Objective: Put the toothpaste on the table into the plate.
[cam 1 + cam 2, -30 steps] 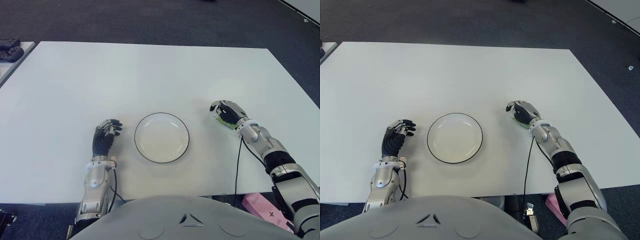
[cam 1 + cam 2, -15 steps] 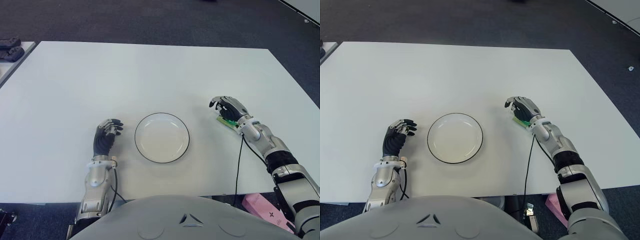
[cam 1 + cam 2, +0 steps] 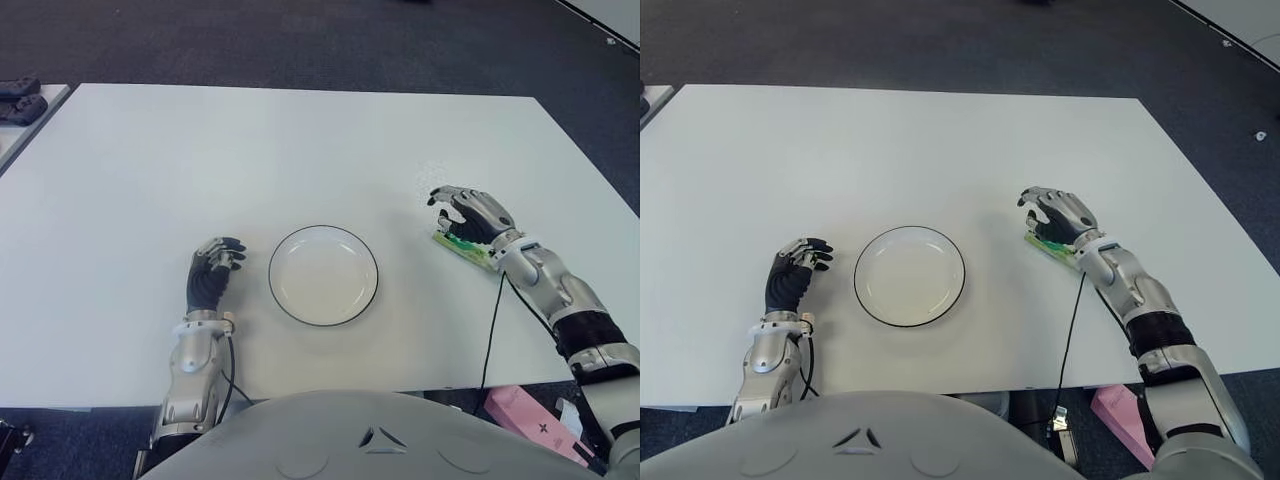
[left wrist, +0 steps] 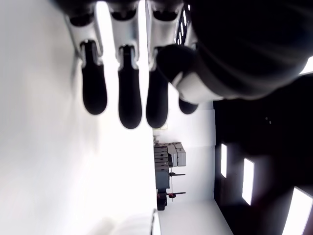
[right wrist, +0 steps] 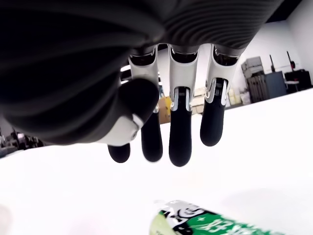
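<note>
The toothpaste (image 3: 463, 250), a green and white tube, lies flat on the white table (image 3: 300, 150) to the right of the plate (image 3: 323, 275). The plate is white with a dark rim and holds nothing. My right hand (image 3: 447, 208) hovers over the far end of the tube with relaxed fingers. In the right wrist view the fingertips (image 5: 180, 156) hang above the toothpaste (image 5: 205, 223) with a gap between them, so nothing is grasped. My left hand (image 3: 212, 268) shows left of the plate, fingers loosely extended and holding nothing.
A black cable (image 3: 490, 330) runs from my right wrist over the table's near edge. A pink box (image 3: 530, 420) lies on the floor at the lower right. Dark objects (image 3: 20, 98) sit on a neighbouring table at the far left.
My right hand has shifted to the right and risen a little, so more of the green tube shows beneath it. The left hand and the plate have not moved.
</note>
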### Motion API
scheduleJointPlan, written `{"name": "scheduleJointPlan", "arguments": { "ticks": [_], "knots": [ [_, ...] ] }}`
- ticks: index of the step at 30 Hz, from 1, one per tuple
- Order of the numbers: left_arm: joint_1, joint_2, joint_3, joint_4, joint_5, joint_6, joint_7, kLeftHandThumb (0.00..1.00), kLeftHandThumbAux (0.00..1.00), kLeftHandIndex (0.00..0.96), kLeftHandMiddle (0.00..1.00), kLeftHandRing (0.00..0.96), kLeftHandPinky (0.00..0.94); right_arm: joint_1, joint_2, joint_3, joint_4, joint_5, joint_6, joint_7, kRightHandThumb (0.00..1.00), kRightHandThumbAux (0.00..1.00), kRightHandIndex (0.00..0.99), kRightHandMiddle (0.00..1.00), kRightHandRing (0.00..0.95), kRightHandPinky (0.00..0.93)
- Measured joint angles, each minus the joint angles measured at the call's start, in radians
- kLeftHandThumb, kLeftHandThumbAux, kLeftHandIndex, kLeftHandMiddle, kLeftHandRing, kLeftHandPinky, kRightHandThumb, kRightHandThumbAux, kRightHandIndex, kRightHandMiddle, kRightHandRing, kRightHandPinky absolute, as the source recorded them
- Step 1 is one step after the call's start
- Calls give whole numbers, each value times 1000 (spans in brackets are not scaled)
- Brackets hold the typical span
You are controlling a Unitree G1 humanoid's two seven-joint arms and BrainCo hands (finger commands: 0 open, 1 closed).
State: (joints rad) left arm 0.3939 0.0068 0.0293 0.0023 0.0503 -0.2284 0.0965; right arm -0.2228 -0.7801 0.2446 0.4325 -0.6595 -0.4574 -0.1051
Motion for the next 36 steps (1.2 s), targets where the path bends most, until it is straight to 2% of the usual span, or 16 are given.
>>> {"name": "scheduleJointPlan", "arguments": {
  "ticks": [8,12,15,21,23,28,36],
  "knots": [
    [-2,0,-2,3,0,-6,0,836,677,421,467,504,490,81,-14,-79,-154,62,85,106,534,336,1,0,0,2],
    [-4,1,-2,6,0,-11,0,835,678,419,467,504,492,163,-9,-142,-288,122,194,189,511,295,0,0,0,0],
    [-4,1,-2,8,0,-13,0,835,678,418,468,505,493,231,4,-189,-413,155,307,255,473,269,0,0,0,0],
    [-5,2,-3,17,2,-19,0,835,678,418,468,506,493,327,18,-244,-579,154,487,354,408,247,0,0,0,0],
    [-6,3,-4,19,2,-20,0,836,678,420,467,504,492,342,18,-249,-597,147,532,375,388,247,0,0,0,0],
    [-5,4,-4,20,2,-20,0,837,678,425,464,500,490,363,17,-249,-594,108,591,398,344,251,0,0,0,0],
    [-7,4,-5,20,8,-18,0,838,676,434,461,494,485,379,14,-231,-656,20,741,495,284,272,0,0,0,0]
  ]
}}
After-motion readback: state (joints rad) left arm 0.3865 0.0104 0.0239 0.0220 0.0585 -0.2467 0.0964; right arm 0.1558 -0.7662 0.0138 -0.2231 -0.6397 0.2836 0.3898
